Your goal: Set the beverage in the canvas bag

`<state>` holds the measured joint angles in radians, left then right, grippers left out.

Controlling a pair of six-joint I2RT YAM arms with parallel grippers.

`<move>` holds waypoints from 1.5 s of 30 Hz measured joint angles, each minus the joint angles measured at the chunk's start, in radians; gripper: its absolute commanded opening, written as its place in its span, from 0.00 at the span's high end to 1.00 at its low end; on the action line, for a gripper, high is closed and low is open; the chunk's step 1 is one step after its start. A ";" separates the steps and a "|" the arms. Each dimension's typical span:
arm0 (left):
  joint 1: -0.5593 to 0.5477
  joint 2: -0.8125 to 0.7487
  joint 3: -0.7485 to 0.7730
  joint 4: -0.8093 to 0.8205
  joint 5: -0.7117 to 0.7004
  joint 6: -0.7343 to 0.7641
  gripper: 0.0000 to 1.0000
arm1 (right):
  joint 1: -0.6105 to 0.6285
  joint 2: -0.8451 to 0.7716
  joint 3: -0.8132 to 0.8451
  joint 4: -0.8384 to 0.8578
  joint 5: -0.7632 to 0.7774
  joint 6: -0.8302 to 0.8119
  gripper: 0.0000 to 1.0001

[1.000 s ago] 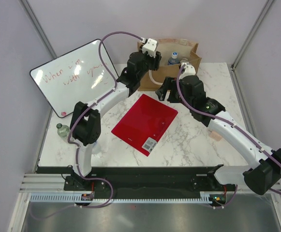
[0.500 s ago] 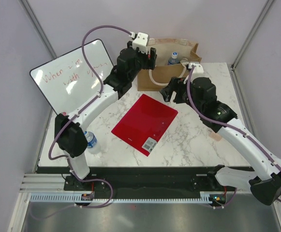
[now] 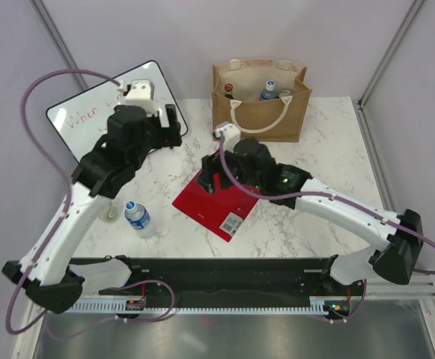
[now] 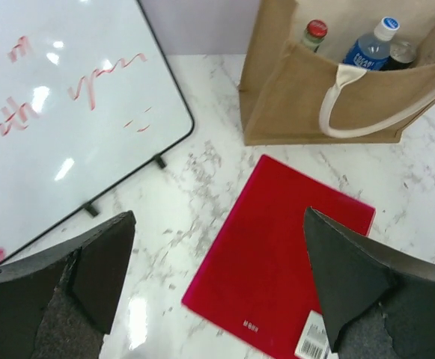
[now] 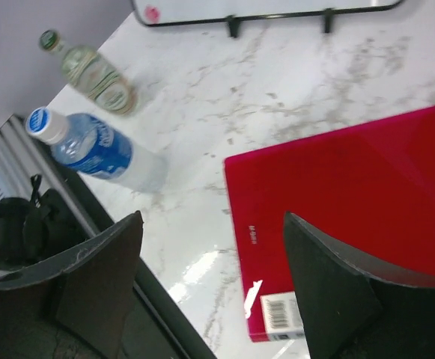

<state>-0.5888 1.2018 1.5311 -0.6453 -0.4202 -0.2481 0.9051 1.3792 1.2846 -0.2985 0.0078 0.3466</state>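
While two drinks stood unpacked on the marble table [image 3: 329,149], the overhead view showed the canvas bag [image 3: 260,112] upright at the far edge, its mouth open and handles slack, probably so bottles could be lowered in from above. The left gripper [image 3: 171,127] hung beside the whiteboard [image 3: 90,123], well apart from the bag, and the right gripper [image 3: 208,179] hovered over the red folder [image 3: 206,203]; neither carried anything. The water bottle [image 3: 136,215] stood near the table's front-left edge, well apart from both grippers, with a green glass bottle [image 3: 111,214] just beside it. From the left wrist, the fingers [image 4: 97,269] were spread wide with nothing between them. The folder lay ahead of them, and the bag stood beyond the right fingertip, holding a red-capped bottle [image 4: 316,31] and a blue-labelled bottle [image 4: 370,46]. From the right wrist, the fingers [image 5: 97,277] were likewise spread and empty. The folder's corner lay ahead of the right finger, the water bottle stood beyond the left fingertip, and the green bottle was farther off the same way. I judged that the right gripper faced those drinks to fetch one, and that it would have to travel leftward past the folder's edge before it could grip the water bottle.
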 measured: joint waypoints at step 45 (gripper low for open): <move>0.007 -0.503 0.045 -0.266 -0.085 -0.039 0.00 | 0.413 0.753 0.386 0.362 0.196 -0.266 0.30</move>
<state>-0.5819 0.6991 1.5761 -0.9115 -0.5056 -0.2874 1.3182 2.1319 1.6707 0.0631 0.2039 0.0807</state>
